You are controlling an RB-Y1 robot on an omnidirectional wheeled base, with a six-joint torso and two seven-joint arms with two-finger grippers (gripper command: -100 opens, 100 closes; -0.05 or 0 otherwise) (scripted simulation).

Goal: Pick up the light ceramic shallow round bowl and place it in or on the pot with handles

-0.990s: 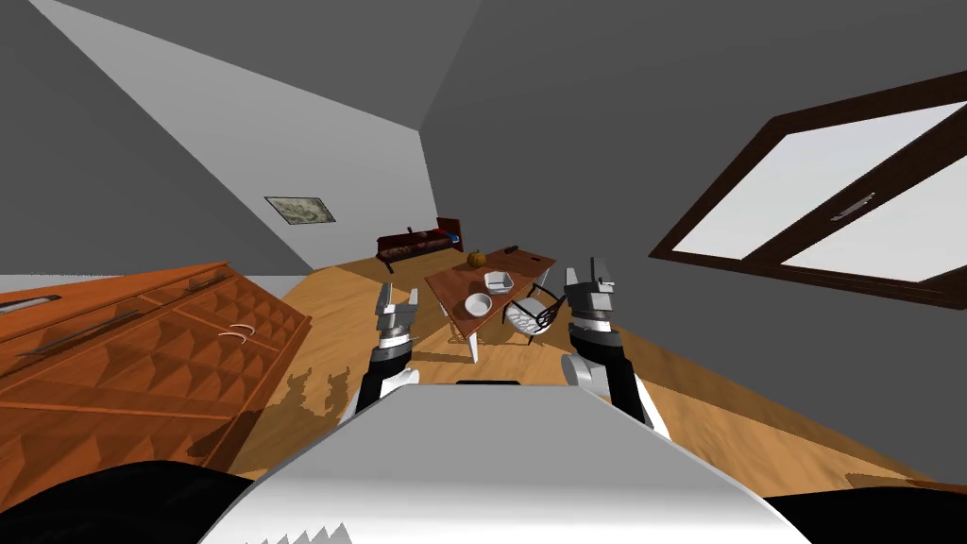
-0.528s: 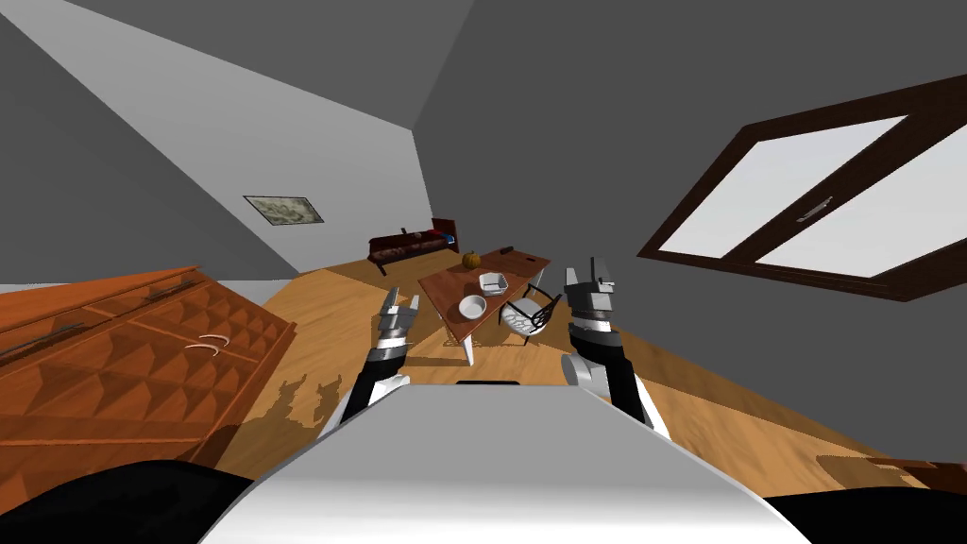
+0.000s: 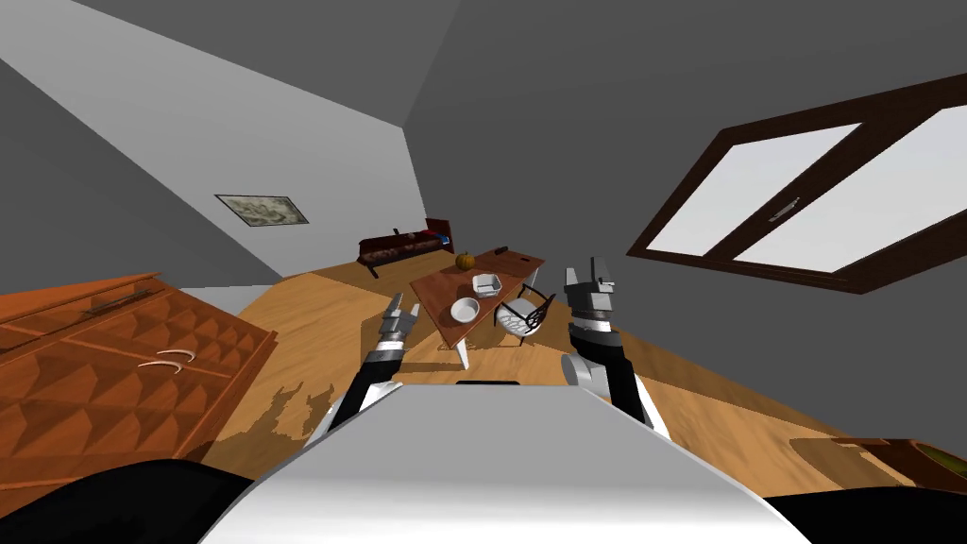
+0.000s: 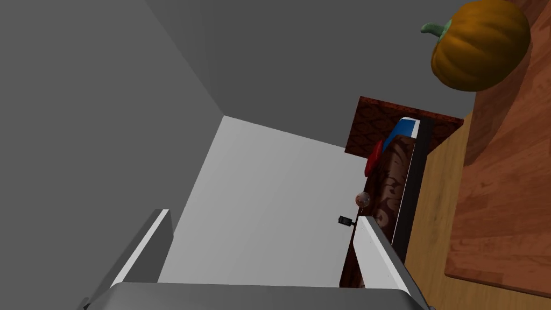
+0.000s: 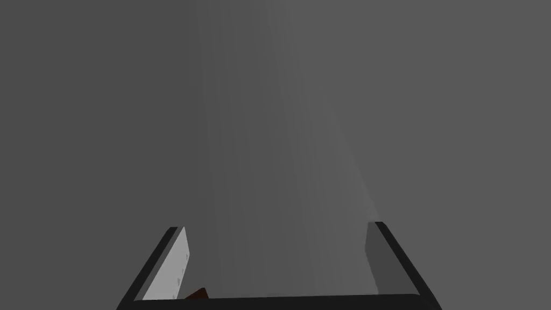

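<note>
A white shallow round bowl (image 3: 465, 309) sits on the near end of a brown wooden table (image 3: 432, 285) some way ahead on the floor. Just behind it on the same table stands a white pot with handles (image 3: 486, 282), and an orange pumpkin (image 3: 465, 260) sits at the far end. My left gripper (image 3: 401, 309) is raised in front of me, short of the table, open and holding nothing. In the left wrist view its fingers (image 4: 379, 253) stand wide apart, with the pumpkin (image 4: 479, 46) and the table top (image 4: 506, 204) beyond them. My right gripper (image 3: 589, 279) is held up, open and empty (image 5: 274, 263).
A white chair with a dark frame (image 3: 524, 312) stands at the table's right side. A large orange-brown cabinet (image 3: 113, 368) is close on my left. A dark sofa (image 3: 401, 246) lines the far wall. Wooden floor lies between me and the table.
The whole head view has slid left, so I have turned; the cabinet has moved further toward the left edge. My left forearm has leaned forward toward the table. Both grippers stay open.
</note>
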